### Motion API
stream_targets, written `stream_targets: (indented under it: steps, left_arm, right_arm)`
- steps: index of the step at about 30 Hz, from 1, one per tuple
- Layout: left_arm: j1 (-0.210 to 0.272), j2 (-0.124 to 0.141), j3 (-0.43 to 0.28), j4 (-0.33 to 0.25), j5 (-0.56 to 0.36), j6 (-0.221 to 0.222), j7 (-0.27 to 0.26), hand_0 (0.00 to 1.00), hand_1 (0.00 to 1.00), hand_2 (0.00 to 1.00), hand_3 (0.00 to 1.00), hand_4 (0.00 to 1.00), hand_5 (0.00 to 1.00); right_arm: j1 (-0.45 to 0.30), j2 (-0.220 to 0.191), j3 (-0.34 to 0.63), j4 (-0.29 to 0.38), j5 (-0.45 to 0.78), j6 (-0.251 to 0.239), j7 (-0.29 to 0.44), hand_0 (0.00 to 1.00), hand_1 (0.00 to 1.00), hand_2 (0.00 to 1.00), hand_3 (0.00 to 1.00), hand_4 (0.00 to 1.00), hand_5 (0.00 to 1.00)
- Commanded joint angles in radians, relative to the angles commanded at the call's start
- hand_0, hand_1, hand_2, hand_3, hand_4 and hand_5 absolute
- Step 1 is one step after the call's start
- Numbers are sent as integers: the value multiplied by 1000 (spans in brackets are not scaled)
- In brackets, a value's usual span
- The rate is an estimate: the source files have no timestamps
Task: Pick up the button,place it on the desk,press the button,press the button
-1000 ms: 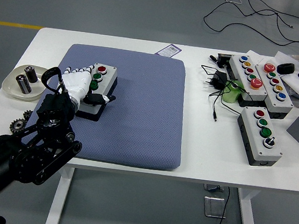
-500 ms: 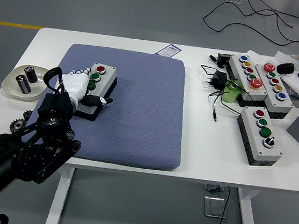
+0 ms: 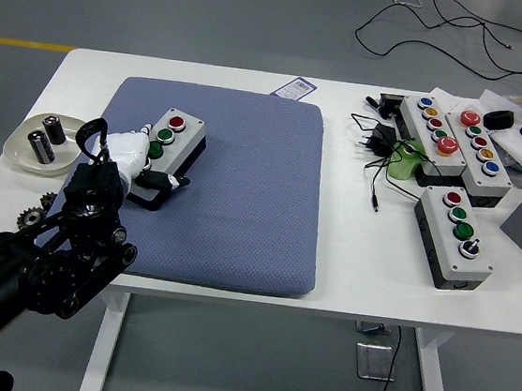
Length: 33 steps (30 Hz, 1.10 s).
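A grey button box [image 3: 180,147] with one red and two green buttons lies on the blue mat [image 3: 243,184], at its left side. My left hand [image 3: 143,152], white with a black arm, rests against the box's near left end. Its fingers are beside the lowest green button [image 3: 156,149], and the thumb [image 3: 166,182] points right across the box's near end. The hand grips the box. The red button [image 3: 177,122] and the middle green button [image 3: 165,134] are uncovered. My right arm is out of view.
A white dish [image 3: 20,157] with two batteries sits left of the mat, with small gears [image 3: 34,217] nearer me. At the right stand three more button boxes [image 3: 454,238], a black adapter with cable [image 3: 377,143], a green object [image 3: 402,162] and small parts.
My left hand has moved down a little and closed on the near left end of the box. The box has shifted slightly.
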Motion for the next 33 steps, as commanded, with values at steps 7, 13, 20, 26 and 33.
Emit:
stream_targets:
  steps: [7,13,20,26,33]
  left_arm:
    - [-8,3,1,6,0,-11,0,217,401,520,924,925,424]
    - [-13,10,-1,9,0,-25,0,139,320,392,691,903,398]
    - [-11,21,-3,13,0,1,0,53,219,275,447,895,390]
    - [-9,40,1,17,0,83,0,52,223,248,365,874,387]
    - [-13,78,14,34,0,146,-161,75,204,217,312,842,384]
  right_arm:
    - [1,0,3,0,-2,-1,0,674,649,697,642,328,194]
    - [2,0,7,0,-7,0,0,674,649,697,641,328,194]
    - [2,0,10,0,-10,-1,0,673,649,697,642,328,193]
    - [2,-1,11,0,-11,-1,-1,673,649,697,642,328,193]
    - [4,0,11,0,-9,0,-2,673,648,697,641,327,192]
